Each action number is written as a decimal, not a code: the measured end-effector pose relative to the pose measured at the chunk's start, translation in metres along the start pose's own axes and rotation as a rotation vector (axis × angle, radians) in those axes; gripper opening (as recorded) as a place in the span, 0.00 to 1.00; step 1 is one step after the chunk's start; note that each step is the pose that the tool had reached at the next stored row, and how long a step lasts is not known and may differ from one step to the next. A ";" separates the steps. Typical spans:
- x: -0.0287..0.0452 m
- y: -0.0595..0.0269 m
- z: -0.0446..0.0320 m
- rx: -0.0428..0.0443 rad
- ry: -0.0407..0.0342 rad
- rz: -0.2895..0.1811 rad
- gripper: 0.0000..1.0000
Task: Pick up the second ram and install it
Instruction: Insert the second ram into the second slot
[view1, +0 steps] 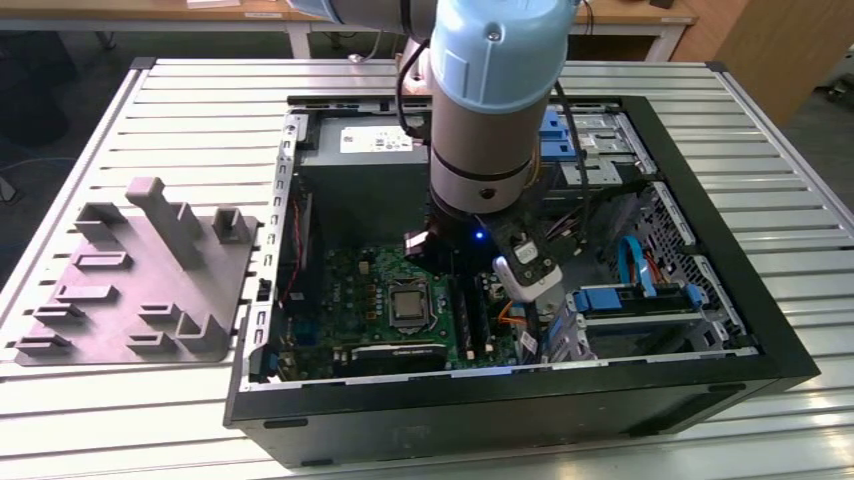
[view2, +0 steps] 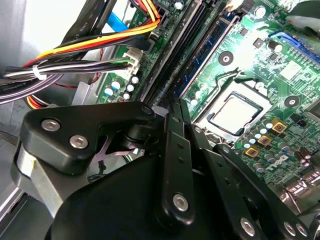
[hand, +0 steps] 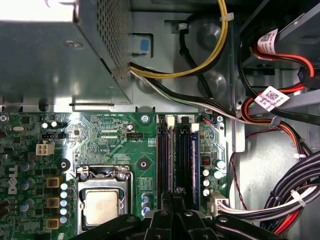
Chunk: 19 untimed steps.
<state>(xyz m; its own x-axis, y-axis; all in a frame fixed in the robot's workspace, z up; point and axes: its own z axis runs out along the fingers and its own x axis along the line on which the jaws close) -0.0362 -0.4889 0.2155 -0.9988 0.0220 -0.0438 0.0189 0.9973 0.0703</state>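
My gripper is deep inside the open computer case, over the long memory slots of the green motherboard. In both wrist views its black fingers meet at the tips. Between them the second ram shows edge-on as a thin dark strip running along the slots. Whether it is seated in a slot is hidden by the fingers. A bluish stick stands in a neighbouring slot, beside the processor socket.
Bundled cables and a drive cage crowd one side of the slots, and the power supply box sits close by. A grey holder lies on the slatted table at the exterior view's left of the case.
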 end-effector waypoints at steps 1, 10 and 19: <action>0.0000 0.0000 0.0000 0.0001 0.0000 0.000 0.11; 0.0000 0.0000 0.0001 -0.0001 0.0000 0.000 0.25; -0.0008 0.0014 -0.0189 -0.0001 -0.0001 0.000 0.25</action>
<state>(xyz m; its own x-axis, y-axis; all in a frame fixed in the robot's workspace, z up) -0.0362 -0.4889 0.2346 -0.9988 0.0220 -0.0439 0.0189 0.9973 0.0704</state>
